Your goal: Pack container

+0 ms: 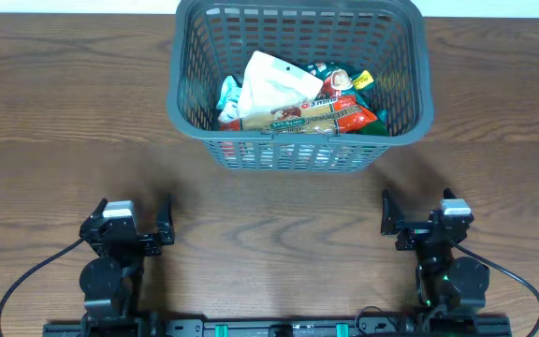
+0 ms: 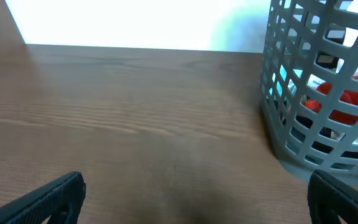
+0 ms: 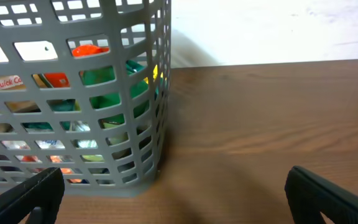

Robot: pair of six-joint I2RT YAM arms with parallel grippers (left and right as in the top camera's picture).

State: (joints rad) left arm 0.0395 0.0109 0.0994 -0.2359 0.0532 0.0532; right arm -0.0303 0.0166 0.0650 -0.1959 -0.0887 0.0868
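Note:
The container [image 1: 288, 153], a large dark grey lattice basket, stands at the far middle of the table. Inside it lie several food packets: a white one [image 1: 274, 82] on top, a red one [image 1: 318, 115] along the front, and green and yellow ones behind. My left gripper [image 1: 135, 208] is near the front edge, left of the basket, open and holding nothing. My right gripper [image 1: 417, 204] is at the front right, also open and holding nothing. The left wrist view has the container [image 2: 303, 124] at its right. The right wrist view has the container [image 3: 123, 124] at its left, with packets showing through the slots.
Bare brown wood lies between the grippers and the basket. A black rail [image 1: 279, 328] runs along the front edge under both arm bases, with cables looping out to the sides. A white wall backs the table's far edge.

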